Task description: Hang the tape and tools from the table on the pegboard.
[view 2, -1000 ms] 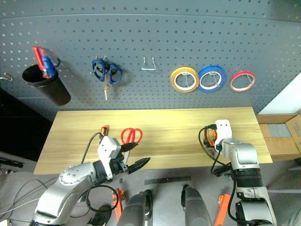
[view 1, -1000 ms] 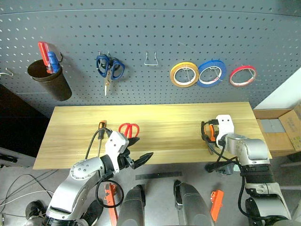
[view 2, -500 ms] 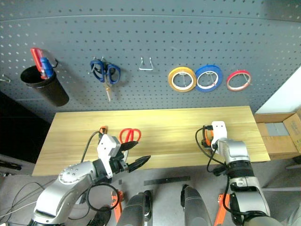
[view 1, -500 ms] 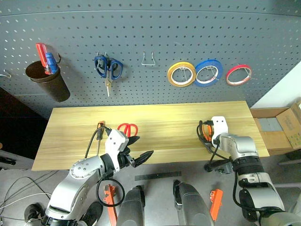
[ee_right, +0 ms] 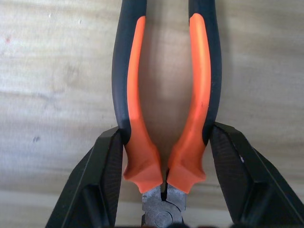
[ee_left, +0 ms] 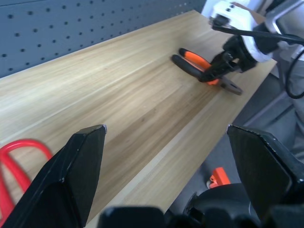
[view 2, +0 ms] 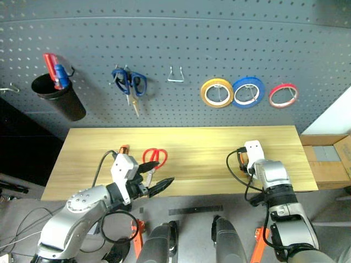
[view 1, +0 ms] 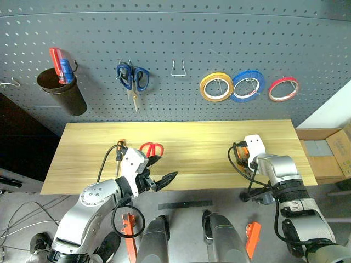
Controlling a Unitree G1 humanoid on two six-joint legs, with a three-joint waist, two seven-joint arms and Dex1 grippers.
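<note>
While the pegboard (view 1: 175, 49) already carries the tape (view 1: 283, 89) on a hook at its right end, beside a blue and a yellow roll, the tools are not yet hung. They lie on the table (view 1: 192, 142) below the pegboard: the pliers (ee_right: 164, 104) toward its right end, the red-handled scissors (view 1: 151, 149) and the screwdriver (view 1: 118, 156) toward its left.

The step in hand looks like the pick-up of the pliers. The right gripper (ee_right: 164, 166) straddles both handles just above the pivot, its fingers (ee_right: 107, 171) touching the black grips on either side; whether the squeeze is firm I cannot tell. The left gripper (ee_left: 166, 166) hangs wide open and empty near the scissors.

Next comes a firm clamp, a lift, and a carry to the free hook (view 1: 177, 69) on the pegboard.
</note>
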